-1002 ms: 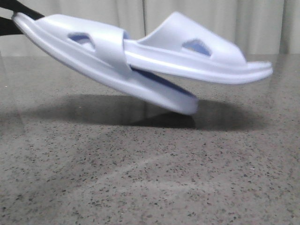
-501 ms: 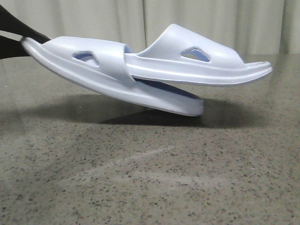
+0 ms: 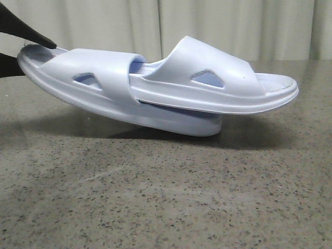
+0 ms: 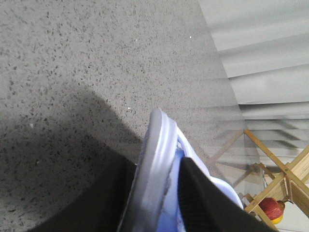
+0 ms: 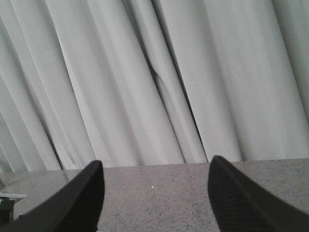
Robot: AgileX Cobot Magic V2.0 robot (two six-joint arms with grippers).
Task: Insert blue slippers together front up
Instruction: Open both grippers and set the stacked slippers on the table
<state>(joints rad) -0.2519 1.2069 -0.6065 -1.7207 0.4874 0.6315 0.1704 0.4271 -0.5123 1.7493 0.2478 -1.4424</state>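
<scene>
Likely staged indoor test space, lab or studio; exact kind unclear. Speckled grey stone-look tabletop (image 3: pixel 166 197) fills foreground. Pale grey pleated floor-length curtains (image 5: pixel 159 82) close off whole background. Light wooden folding rack (image 4: pixel 282 179) stands beyond table edge, red-and-yellow round object (image 4: pixel 272 209) beside it. No other household furniture visible.

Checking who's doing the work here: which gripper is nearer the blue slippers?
Left. The left gripper is clamped on the toe end of one of the blue slippers; the right gripper is open, facing curtains, no slipper between its fingers.
</scene>
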